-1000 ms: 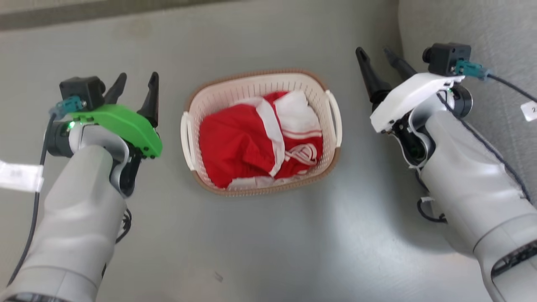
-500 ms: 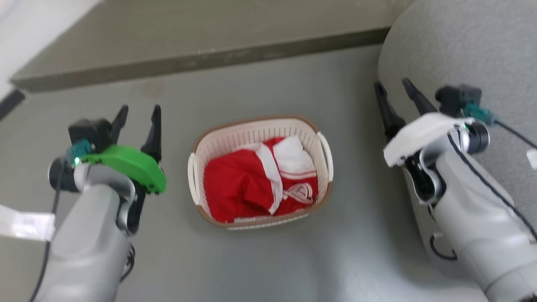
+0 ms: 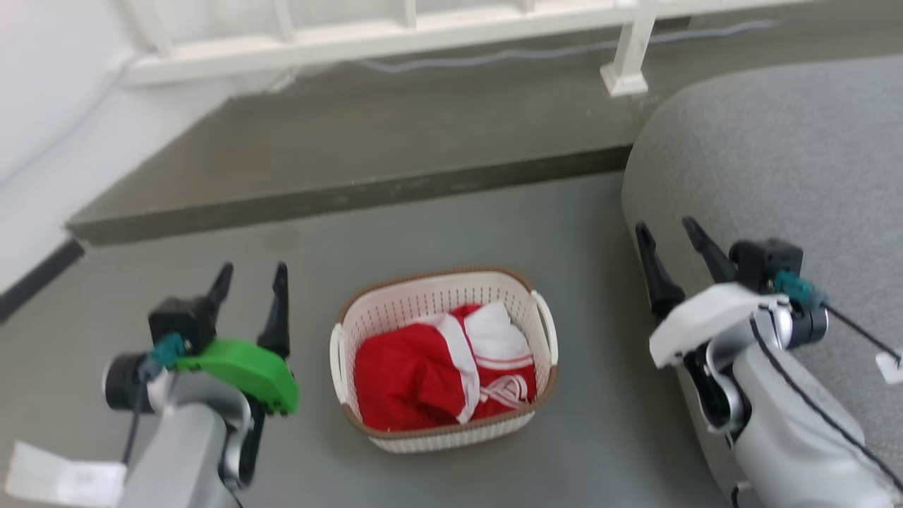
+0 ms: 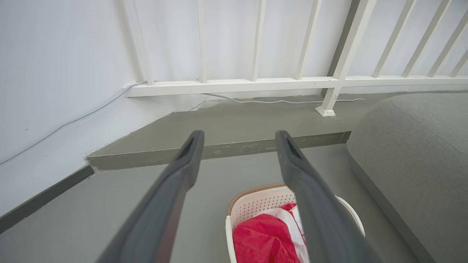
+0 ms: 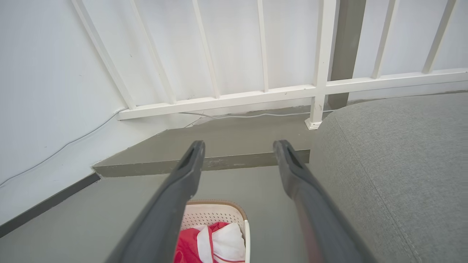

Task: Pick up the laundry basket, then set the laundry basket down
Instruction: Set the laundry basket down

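Observation:
The laundry basket (image 3: pixel 395 317) stands upright on the grey floor, cream-white and perforated with a brown rim and white side handles, holding red and white clothes (image 3: pixel 437 370). It also shows low in the left wrist view as the basket (image 4: pixel 256 204) and in the right wrist view as the basket (image 5: pixel 214 213). My left gripper (image 3: pixel 250 279) hangs open to the basket's left, well apart from it. On the basket's right my right gripper (image 3: pixel 667 233) is open too, clear of the handle. Both hold nothing.
A grey fabric cushion or sofa (image 3: pixel 776 155) bulks at the right, close to my right arm. A raised concrete step (image 3: pixel 353 148) runs behind the basket, with a white railing (image 3: pixel 437 28) and a cable above it. A white wall (image 3: pixel 42 106) closes the left.
The whole head view has tilted up and back, bringing the step, railing and wall into sight. The basket stays on the floor and both grippers remain open beside it.

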Controlling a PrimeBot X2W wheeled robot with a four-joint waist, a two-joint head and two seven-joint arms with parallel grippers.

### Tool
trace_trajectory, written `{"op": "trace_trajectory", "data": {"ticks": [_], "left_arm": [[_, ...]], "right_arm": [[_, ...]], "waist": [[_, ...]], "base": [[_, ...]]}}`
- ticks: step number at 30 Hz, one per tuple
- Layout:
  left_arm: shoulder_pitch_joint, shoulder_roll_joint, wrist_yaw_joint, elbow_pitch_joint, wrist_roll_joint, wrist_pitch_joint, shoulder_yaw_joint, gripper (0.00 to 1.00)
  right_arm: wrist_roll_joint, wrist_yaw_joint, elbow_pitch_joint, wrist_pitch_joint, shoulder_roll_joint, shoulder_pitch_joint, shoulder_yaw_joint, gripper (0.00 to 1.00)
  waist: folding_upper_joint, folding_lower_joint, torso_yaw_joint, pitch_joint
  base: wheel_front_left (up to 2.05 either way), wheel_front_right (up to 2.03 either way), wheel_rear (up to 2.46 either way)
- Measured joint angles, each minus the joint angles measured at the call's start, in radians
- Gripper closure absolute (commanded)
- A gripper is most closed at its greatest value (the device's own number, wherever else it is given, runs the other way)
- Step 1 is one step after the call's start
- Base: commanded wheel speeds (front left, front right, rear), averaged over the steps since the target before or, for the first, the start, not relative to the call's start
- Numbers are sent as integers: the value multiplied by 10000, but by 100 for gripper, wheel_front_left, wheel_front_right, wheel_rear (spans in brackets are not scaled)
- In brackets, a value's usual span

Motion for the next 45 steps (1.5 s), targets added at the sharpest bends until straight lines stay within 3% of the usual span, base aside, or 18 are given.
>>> {"op": "trace_trajectory", "data": {"ticks": [18,45], "left_arm": [[2412,-88,543,-2004,652,0,173,0],[4320,-228,849,-3143,1386,0,560,0]], "right_arm": [[-600,-337,-1446,2,-58,2352,-343,0],[-1440,-575,-2489,2,-299,3942,-913,0]], "waist": [[0,0,6,-958],[0,0,130,-1155]], "base": [[0,0,0],[0,0,0]]}}
